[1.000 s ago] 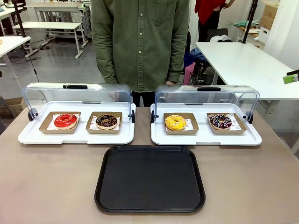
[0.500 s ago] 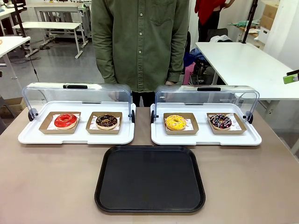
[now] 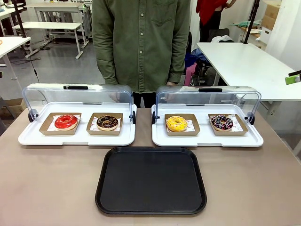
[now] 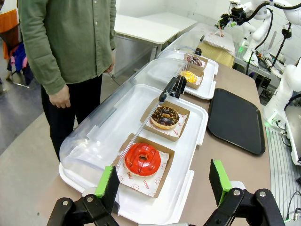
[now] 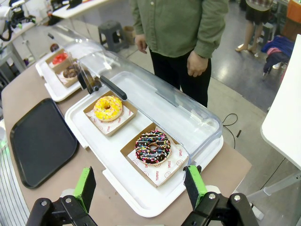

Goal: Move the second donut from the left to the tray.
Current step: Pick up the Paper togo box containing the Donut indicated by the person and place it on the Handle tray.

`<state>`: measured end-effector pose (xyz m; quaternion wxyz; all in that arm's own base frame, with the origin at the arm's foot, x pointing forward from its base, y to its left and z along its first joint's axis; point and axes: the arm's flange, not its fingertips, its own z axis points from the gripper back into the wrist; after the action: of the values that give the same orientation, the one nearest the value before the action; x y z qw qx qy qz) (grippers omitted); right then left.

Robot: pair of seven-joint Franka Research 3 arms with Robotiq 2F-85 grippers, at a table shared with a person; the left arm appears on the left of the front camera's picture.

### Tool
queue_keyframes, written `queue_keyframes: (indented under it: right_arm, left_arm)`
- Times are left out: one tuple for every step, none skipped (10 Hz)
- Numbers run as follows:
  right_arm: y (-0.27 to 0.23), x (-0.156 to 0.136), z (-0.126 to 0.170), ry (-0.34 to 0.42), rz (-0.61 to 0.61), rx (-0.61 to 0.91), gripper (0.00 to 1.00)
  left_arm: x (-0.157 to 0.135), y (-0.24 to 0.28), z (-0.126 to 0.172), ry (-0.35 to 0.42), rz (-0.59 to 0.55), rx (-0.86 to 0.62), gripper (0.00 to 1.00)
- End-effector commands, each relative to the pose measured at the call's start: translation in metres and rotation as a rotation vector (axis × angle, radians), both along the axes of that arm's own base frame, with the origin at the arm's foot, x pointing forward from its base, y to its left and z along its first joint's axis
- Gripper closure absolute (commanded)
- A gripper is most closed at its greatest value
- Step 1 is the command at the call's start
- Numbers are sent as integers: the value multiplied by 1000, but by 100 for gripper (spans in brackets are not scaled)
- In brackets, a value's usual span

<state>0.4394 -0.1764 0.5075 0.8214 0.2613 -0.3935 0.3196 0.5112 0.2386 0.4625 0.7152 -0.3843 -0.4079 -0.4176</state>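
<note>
The second donut from the left [image 3: 107, 122] has dark chocolate glaze with pale sprinkles and sits in a brown cardboard holder on the left white display tray; it is also in the left wrist view [image 4: 164, 116] and, far off, in the right wrist view [image 5: 71, 72]. The black tray [image 3: 151, 181] lies flat at the table's front middle, with nothing on it [image 4: 235, 120] [image 5: 38, 141]. My left gripper [image 4: 162, 181] hangs open high above the left display tray's end, over the red donut [image 4: 142, 158]. My right gripper [image 5: 141, 187] is open above the right display tray's end.
A red donut [image 3: 66, 121], a yellow donut [image 3: 176, 123] and a dark donut with multicoloured sprinkles [image 3: 221, 122] sit in holders on two white display trays with raised clear lids [image 3: 77, 94]. A person in a green shirt [image 3: 141, 42] stands behind them.
</note>
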Motion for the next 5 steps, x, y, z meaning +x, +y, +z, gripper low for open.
queue_keyframes:
  right_arm:
    - [5, -2, 2, -2, -6, 11, 0]
    - [5, -2, 2, -2, -6, 11, 0]
    - [5, -2, 2, -2, -6, 11, 0]
    - [5, -2, 2, -2, -6, 11, 0]
    - [5, -2, 2, -2, -6, 11, 0]
  left_arm:
    - [-1, -1, 2, -2, -6, -4, 0]
    - [-1, -1, 2, -2, -6, -4, 0]
    - [-1, -1, 2, -2, -6, -4, 0]
    - [-1, -1, 2, -2, -6, -4, 0]
    - [-1, -1, 2, -2, -6, -4, 0]
